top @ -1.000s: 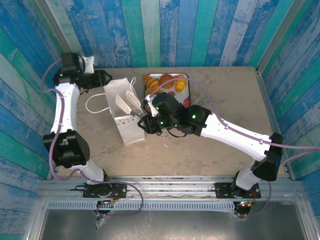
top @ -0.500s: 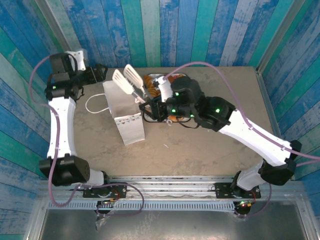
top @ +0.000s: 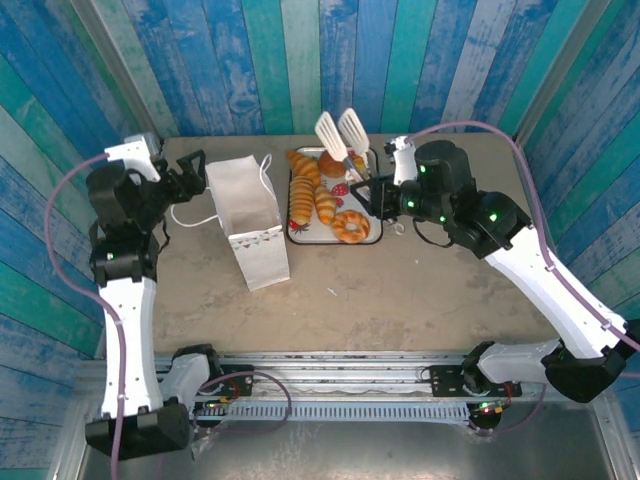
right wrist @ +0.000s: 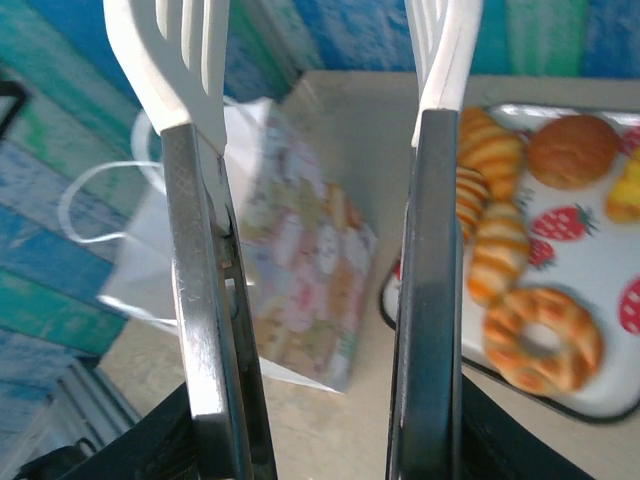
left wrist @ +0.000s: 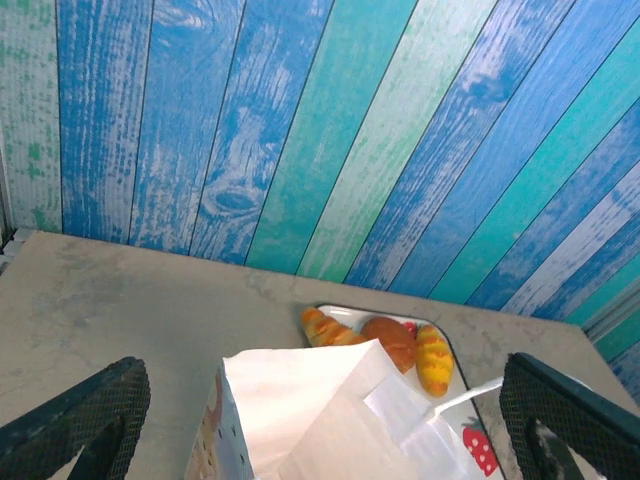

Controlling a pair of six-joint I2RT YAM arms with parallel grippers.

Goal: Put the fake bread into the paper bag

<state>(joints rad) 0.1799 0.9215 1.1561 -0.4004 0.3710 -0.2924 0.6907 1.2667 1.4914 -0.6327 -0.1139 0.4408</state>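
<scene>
Your right gripper (top: 338,125) holds a pair of tongs above the far end of the tray (top: 335,243), their two white slotted ends (right wrist: 190,130) standing apart with nothing between them. Your left gripper (top: 193,172) is spread wide and grasps nothing; its dark fingers (left wrist: 80,420) sit at either edge of the left wrist view, just beside the far left corner of the paper bag (top: 250,220).

You can see the fake bread (top: 325,205) lying on the strawberry-print tray: ridged croissants down the left side and middle, a ring doughnut (top: 352,227) at the near right corner, a round brown bun (left wrist: 385,340) and a yellow piece at the far end. None of it touches either gripper.

Just left of the tray, the bag stands upright with its mouth open, the cartoon print facing the tray in the right wrist view (right wrist: 300,260). One white cord handle (top: 190,215) loops onto the table (top: 440,290) on the bag's left side. You cannot tell whether anything lies inside it
</scene>
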